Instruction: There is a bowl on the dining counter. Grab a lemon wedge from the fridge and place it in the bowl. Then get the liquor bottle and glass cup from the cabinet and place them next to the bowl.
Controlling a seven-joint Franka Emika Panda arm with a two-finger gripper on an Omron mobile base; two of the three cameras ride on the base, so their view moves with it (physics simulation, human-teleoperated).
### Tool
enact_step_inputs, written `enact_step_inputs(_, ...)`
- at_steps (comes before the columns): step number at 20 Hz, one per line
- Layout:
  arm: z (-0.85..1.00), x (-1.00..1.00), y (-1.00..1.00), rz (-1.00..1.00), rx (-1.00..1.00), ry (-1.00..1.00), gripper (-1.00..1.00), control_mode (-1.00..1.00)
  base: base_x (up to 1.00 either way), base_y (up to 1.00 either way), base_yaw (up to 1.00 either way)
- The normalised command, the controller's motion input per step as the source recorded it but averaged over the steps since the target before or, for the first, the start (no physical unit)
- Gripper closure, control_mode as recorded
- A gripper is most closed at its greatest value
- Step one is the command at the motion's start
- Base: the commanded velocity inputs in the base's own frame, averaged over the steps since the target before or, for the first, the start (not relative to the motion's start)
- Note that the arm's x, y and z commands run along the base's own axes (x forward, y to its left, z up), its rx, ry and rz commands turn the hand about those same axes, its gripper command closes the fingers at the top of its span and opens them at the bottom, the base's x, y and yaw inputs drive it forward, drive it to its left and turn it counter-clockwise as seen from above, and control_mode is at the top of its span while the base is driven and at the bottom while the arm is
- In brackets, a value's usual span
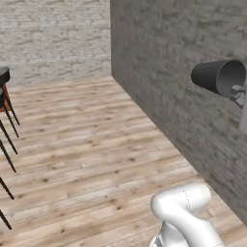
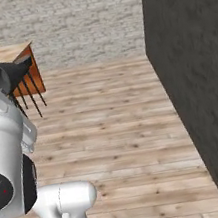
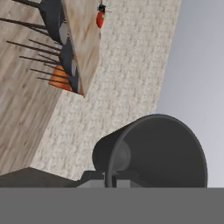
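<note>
My gripper [image 3: 111, 178] is shut on the rim of a dark grey, cone-shaped glass cup [image 3: 153, 148], which lies sideways in the air with its mouth toward the hand camera. The same cup [image 1: 219, 77] hangs high at the right in the left base view, beside the gripper [image 1: 239, 94], and shows as the cup [image 2: 8, 73] at the upper left in the right base view. Far off stands the wooden dining counter [image 3: 83, 39] with a small red, dark-topped thing [image 3: 99, 19] on it, too small to identify. The bowl, lemon wedge, fridge and cabinet are out of view.
A dark grey wall [image 1: 193, 96] runs along the right side, also as the wall [image 2: 199, 90]. Dark-legged stools [image 3: 57, 39] line the counter, and one stool [image 1: 5, 96] stands at the left. Open wooden floor [image 1: 96, 154] stretches to a pale brick wall [image 2: 80, 19].
</note>
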Motion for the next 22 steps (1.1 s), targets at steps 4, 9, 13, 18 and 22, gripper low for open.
enact_step_inputs(4,0.0,0.0,0.0,0.0,0.0,0.0,1.0,1.0,1.0,-0.11,0.42)
enact_step_inputs(9,0.0,0.0,0.0,0.0,0.0,0.0,1.0,1.0,1.0,-0.23,0.37)
enact_step_inputs(13,0.0,0.0,0.0,0.0,0.0,0.0,1.0,1.0,1.0,-0.26,0.36)
enact_step_inputs(18,0.0,0.0,0.0,0.0,0.0,0.0,1.0,1.0,1.0,-0.28,0.35)
enact_step_inputs(22,0.0,0.0,0.0,0.0,0.0,0.0,1.0,1.0,1.0,-0.27,0.36)
